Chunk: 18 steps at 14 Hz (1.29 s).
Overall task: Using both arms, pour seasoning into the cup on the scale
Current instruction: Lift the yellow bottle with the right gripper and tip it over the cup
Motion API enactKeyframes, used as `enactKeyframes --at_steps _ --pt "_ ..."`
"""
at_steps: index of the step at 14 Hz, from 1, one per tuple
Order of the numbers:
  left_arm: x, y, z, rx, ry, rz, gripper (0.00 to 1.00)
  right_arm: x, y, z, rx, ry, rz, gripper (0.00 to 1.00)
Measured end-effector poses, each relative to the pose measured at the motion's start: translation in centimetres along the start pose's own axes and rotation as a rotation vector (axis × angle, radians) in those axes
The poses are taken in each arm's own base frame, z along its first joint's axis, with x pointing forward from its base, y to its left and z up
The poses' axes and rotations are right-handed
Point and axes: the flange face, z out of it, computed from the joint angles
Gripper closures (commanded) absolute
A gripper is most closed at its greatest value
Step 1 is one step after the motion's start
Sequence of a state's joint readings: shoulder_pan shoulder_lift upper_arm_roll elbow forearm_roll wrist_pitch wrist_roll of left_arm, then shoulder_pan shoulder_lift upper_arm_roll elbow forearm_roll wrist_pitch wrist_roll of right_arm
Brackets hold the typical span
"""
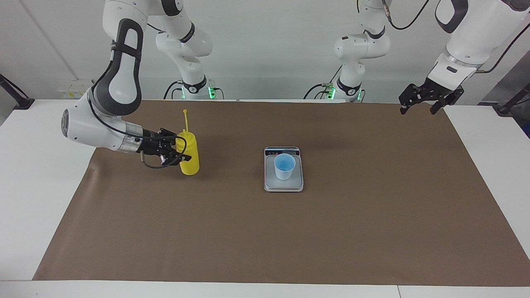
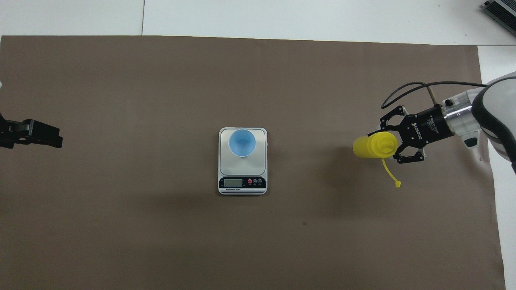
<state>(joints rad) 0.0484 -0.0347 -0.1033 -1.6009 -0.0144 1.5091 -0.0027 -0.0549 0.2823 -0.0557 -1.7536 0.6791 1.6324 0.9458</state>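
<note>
On scale [image 1: 283,184]: cup [image 1: 284,166] | right gripper [image 1: 179,153] clamps seasoning [image 1: 189,159]

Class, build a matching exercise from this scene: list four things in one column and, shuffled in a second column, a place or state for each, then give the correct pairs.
Column one:
1. cup
2. seasoning bottle
3. left gripper
4. scale

Column two:
A. open, holding nothing, at the left arm's end of the table
B. flat on the brown mat, display strip on the edge nearest the robots
C. gripped by the right gripper, toward the right arm's end of the table
D. standing on the weighing plate

Pairs: 1-D, 2-C, 3-A, 4-B
</note>
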Motion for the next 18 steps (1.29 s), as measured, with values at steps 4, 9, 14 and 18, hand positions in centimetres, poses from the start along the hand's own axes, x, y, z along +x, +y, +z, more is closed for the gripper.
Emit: enactKeyframes --at_steps 4,9,14,18 --pt "0.0 0.0 0.0 0.0 -0.001 0.001 0.0 -3.4 -2.0 1.9 -0.005 0.143 0.037 1.0" --pt "0.0 0.1 0.0 0.0 0.0 0.002 0.0 -8.8 -5.2 4.8 0.067 0.362 0.103 1.0" --pt "0.0 0.1 0.0 0.0 0.0 0.002 0.0 -13.7 -7.2 5.6 0.098 0.575 0.159 1.0" --pt "0.0 0.1 0.0 0.0 0.0 0.002 0.0 -17.3 -9.4 8.6 0.152 0.655 0.223 1.0"
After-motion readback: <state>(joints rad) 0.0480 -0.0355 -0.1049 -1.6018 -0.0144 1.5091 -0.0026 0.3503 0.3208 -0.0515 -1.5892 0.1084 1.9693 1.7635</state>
